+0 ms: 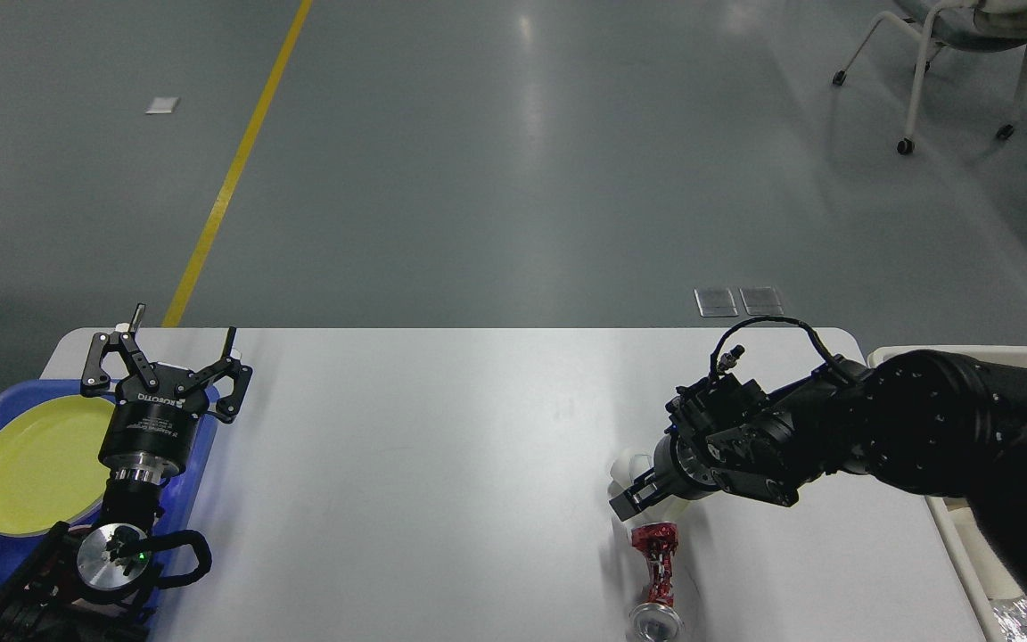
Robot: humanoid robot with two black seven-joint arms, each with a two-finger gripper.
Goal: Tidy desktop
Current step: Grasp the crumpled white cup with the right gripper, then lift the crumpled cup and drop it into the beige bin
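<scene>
The white desktop [442, 464] fills the lower half of the head view. A crushed red can [656, 571] lies on it at the front right. Just behind the can stands a pale, whitish cup [626, 464], mostly hidden by my right gripper [634, 495]. That gripper is low over the cup and touches or straddles it. Its fingers are dark and overlap, so I cannot tell whether they grip. My left gripper [182, 334] is open and empty, pointing up above the desktop's left edge.
A blue tray [201, 446] with a yellow plate [32, 464] sits at the left edge, under my left arm. A cream bin [950, 355] stands off the desktop's right side. A wheeled chair [941, 53] stands far back right on the grey floor.
</scene>
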